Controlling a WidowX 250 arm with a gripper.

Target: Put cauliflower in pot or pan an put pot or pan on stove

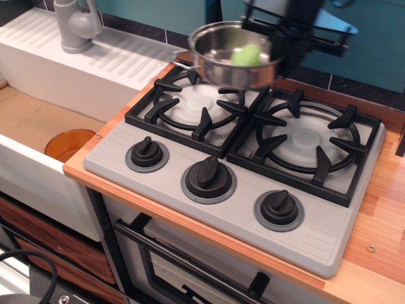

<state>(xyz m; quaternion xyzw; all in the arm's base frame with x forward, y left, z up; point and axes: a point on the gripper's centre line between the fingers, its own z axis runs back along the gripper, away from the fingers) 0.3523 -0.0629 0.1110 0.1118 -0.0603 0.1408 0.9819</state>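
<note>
Teal wall and dark tiles back a wooden counter (380,209) carrying the stove (253,164). Left of it sit a sink (38,120) and a grey faucet (74,25). Held in the air above the stove's back edge, the pot (231,54) has the cauliflower (247,55) inside. The gripper (288,41) clamps the pot's right rim; its fingers are blurred.

The gripper (292,39) is blurred and cut off by the top edge; its jaws cannot be made out. The right end of the pot's rim is hidden behind it
</note>
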